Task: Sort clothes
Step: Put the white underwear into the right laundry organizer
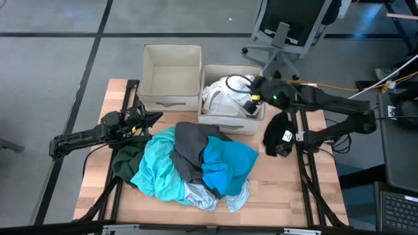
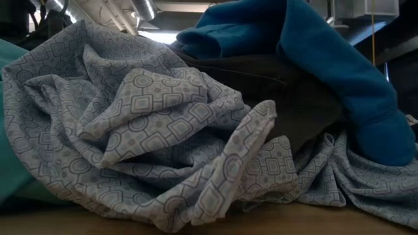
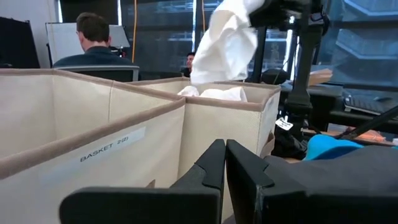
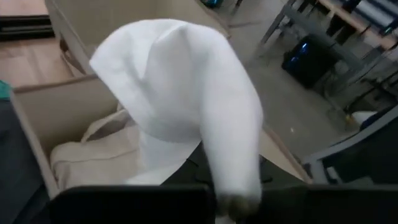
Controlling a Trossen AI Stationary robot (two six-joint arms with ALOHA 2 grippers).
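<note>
The wooden table (image 1: 281, 189) carried everything, and the heap of clothes (image 1: 189, 163) sat at its middle, the landmark for the rest. Within the heap, a turquoise garment (image 1: 157, 170) spread over the side toward the left arm, a dark grey one (image 1: 189, 147) lay across the top, and a bright blue one (image 1: 228, 166) covered the side toward the right arm. A dark green piece (image 1: 127, 160) showed at the turquoise garment's outer edge. A pale blue-grey patterned cloth (image 2: 150, 124) lay at the heap's front edge, under the blue and grey layers.

Behind the heap stood two beige fabric boxes side by side. The left box (image 1: 171, 75) was bare inside. The right box (image 1: 230, 121) held a white garment (image 1: 219, 94), bunched against its walls.

A black garment (image 1: 277, 134) lay on the table beside the heap, on the right arm's side.

The right gripper (image 1: 251, 98) hovered over the right box, behind the heap, pinching a fold of the white garment; in the right wrist view the cloth (image 4: 186, 99) draped up from the box over the fingers.

The left gripper (image 1: 153, 118) rested just beside the heap, in front of the left box, its fingers (image 3: 208, 171) pressed together on nothing.

Beyond the boxes, a person (image 3: 93, 43) sat in the room.
</note>
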